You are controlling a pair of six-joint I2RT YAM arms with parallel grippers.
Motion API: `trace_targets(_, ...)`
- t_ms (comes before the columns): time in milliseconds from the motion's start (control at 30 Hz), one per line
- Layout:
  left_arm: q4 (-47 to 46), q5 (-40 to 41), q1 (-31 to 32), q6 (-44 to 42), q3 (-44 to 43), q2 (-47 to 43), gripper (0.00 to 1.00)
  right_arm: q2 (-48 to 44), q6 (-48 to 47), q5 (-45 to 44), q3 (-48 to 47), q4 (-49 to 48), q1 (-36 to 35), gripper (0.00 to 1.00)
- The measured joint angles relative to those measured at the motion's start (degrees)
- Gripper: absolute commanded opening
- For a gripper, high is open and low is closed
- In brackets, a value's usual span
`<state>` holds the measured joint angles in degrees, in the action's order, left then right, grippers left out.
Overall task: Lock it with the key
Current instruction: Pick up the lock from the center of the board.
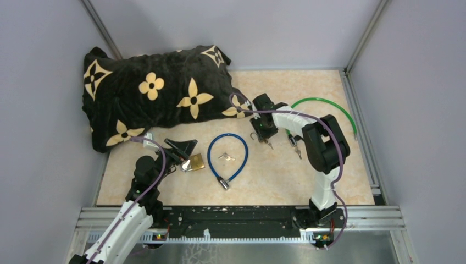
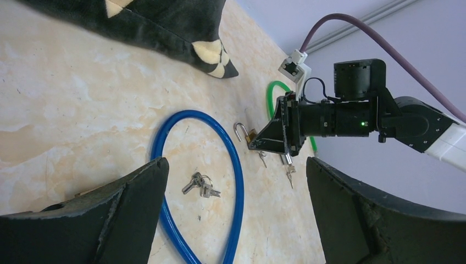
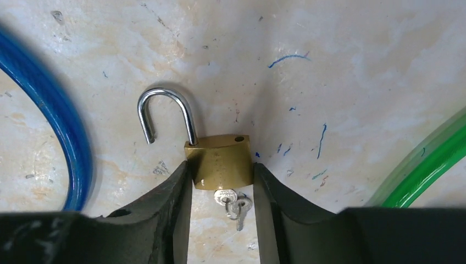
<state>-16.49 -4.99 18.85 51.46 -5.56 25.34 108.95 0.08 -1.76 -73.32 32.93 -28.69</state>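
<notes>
While its two fingers (image 3: pixel 178 220) press against the left and right sides of the brass padlock (image 3: pixel 220 160), the right gripper (image 1: pixel 264 129) stands about half closed, holding the body between them. The padlock's steel shackle (image 3: pixel 165 110) is swung open, with one leg free of the body. A small key (image 3: pixel 233 203) with a ring sticks out of the lock's bottom edge, between the fingers. Whether the padlock rests on the table (image 3: pixel 340 66) or hangs just above it cannot be told. The marbled surface around it carries small blue pen marks.

Left of the padlock curves a blue cable lock (image 1: pixel 228 157), and a loose bunch of keys (image 1: pixel 226 158) lies inside its loop. To the right lies a green cable (image 1: pixel 324 104), and more keys (image 1: pixel 297 149) lie near the right arm.

The left gripper (image 2: pixel 236 165) is spread wide with nothing between its fingers — it hovers at the table's left front, just beside a second brass-coloured lock (image 1: pixel 193 162). A black pillow with cream flowers (image 1: pixel 154 93) fills the far left corner — well apart from the held padlock.
</notes>
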Motion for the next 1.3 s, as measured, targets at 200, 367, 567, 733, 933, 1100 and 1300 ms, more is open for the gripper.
trace_targets(200, -1.36, -2.03, 0.0, 0.0, 0.04, 0.02, 0.99, 0.44, -1.53, 0.31, -1.51, 2.4, 0.02, 0.0)
trace_targets(367, -7.98, -11.87, 0.0, -4.98, -0.59, 2.08, 0.99, 0.15, -1.57, 3.08, -1.33, 3.39, 0.0, 0.0)
trace_targets(567, -9.03, -32.59, 0.0, -16.2, -8.66, 13.2, 0.99, -6.47, -1.36, 10.62, 2.86, 4.9, 0.0, 0.0)
trace_targets(733, -5.01, -46.51, 0.02, -24.7, -17.51, 27.19, 0.83, -15.82, 0.57, 20.02, 8.79, 2.86, -0.48, 0.0)
trace_targets(933, 4.13, -51.58, 4.02, -35.28, -25.07, 38.51, 0.7, -22.03, 1.57, 25.03, 12.26, 0.42, -9.46, 0.0)
trace_targets(1100, 8.02, -52.85, 5.44, -38.27, -27.74, 40.96, 0.62, -26.88, 1.62, 28.22, 12.28, -2.25, -15.78, 0.0)
trace_targets(1300, 8.07, -54.84, 5.51, -35.58, -27.52, 41.0, 0.54, -30.84, 1.38, 28.37, 12.02, -3.87, -17.31, 0.0)
